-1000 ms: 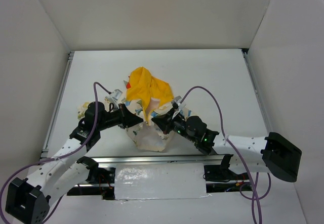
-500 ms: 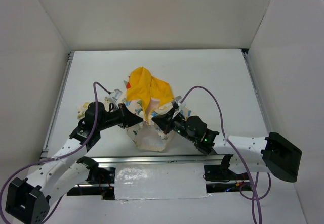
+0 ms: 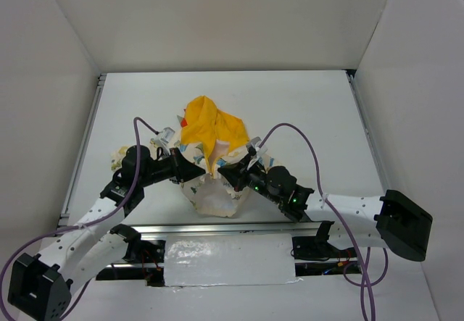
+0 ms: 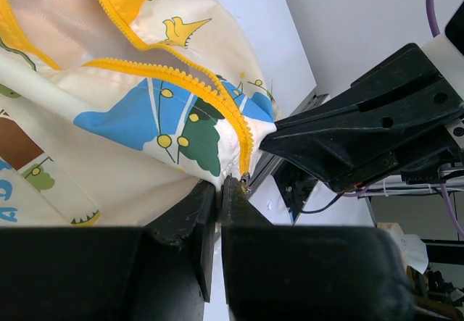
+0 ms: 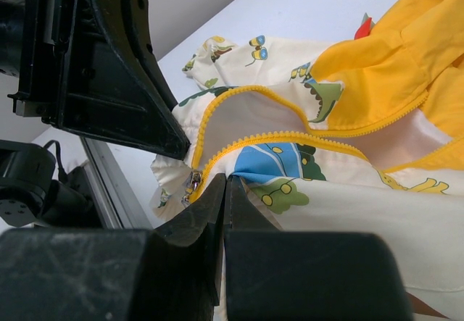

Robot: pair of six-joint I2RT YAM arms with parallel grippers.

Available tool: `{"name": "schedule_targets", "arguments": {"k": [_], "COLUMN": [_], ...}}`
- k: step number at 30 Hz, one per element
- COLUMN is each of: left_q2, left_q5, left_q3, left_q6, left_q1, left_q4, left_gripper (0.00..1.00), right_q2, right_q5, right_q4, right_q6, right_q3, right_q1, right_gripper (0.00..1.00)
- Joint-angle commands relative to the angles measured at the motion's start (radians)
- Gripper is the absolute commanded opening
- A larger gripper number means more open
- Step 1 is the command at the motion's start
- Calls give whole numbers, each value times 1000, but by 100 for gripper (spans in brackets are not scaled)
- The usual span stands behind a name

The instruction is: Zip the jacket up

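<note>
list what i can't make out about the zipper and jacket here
- Left wrist: whether both tooth rows sit in the slider; too small.
- Top view: the slider itself, hidden between left gripper and right gripper.
- Right wrist: hem of the jacket, behind that gripper.

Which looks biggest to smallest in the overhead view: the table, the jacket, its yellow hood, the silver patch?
1. table
2. jacket and silver patch: too alike to rank
3. yellow hood

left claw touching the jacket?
Touching. The left wrist view shows the left claw pinched shut on the jacket at its lower front corner, fabric running between the fingers.
</note>
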State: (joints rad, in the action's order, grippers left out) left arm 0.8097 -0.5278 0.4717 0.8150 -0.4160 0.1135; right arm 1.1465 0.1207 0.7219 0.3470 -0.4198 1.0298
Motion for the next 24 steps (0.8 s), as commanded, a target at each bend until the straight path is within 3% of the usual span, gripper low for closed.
{"name": "schedule_targets", "arguments": {"k": [1,24], "left_q2": [8,9], "left_q5": [-11,-6], "left_q3": [5,-1], "left_q6": [3,1], "left_q1": [-6,-9], "left_q4": [61,52], "left_gripper": [0,0], "right_q2": [-22,-33], "right_q5": [19,23], "right_q4": [62,53], "right_q6": [-14,-22], "right_q3": [-34,-47], "right_q1": [3,1], "right_gripper": [0,0]}}
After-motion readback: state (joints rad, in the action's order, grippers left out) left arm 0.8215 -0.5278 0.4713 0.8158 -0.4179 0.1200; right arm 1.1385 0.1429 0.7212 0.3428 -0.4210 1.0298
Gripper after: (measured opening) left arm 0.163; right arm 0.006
